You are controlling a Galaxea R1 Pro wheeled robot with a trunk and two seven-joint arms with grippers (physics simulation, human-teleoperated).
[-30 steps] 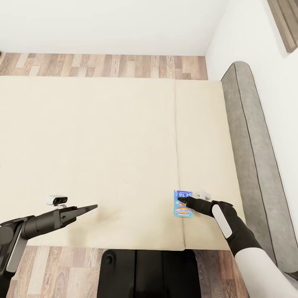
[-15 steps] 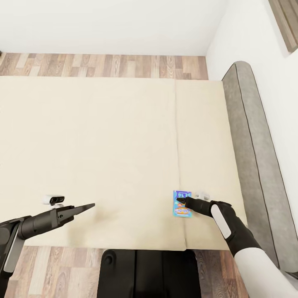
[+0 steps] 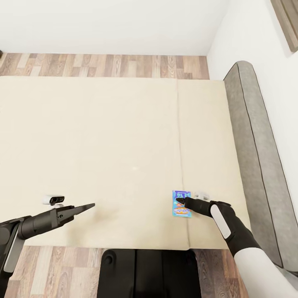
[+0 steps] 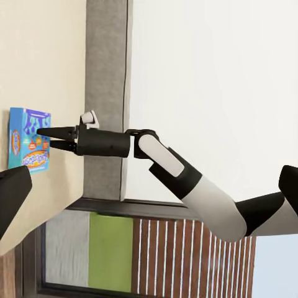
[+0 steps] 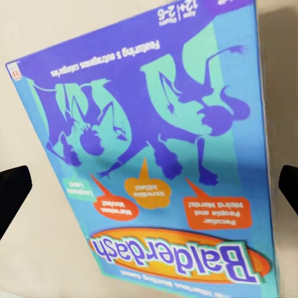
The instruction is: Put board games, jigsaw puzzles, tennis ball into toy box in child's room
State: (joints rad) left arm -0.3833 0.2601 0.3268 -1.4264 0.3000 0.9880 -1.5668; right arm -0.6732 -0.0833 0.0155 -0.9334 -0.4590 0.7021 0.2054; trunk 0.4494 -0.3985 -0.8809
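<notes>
**Barely begun: right arm poised over the blue game on the bed**

Only one of the toys is in sight, and it is not yet lifted. The small blue board game (image 3: 181,203), lettered Balderdash in the right wrist view, lies flat on the cream bed (image 3: 103,145) near its front edge, just beside the mattress seam and on the headboard (image 3: 256,165) side of the room. The right gripper (image 3: 179,201) hovers directly over it, pointing down at the lid; in the right wrist view its two dark fingertips (image 5: 13,192) stand far apart on either side of the box, so the jaws are spread wide and hold nothing. The left gripper (image 3: 91,205) reaches out low over the bed well away from the game; its fingers stand wide apart and carry nothing.

As a judgement, the task is at an early stage. This game still needs grasping and carrying to the toy box, and the pictures give no word on the other five toys.
</notes>
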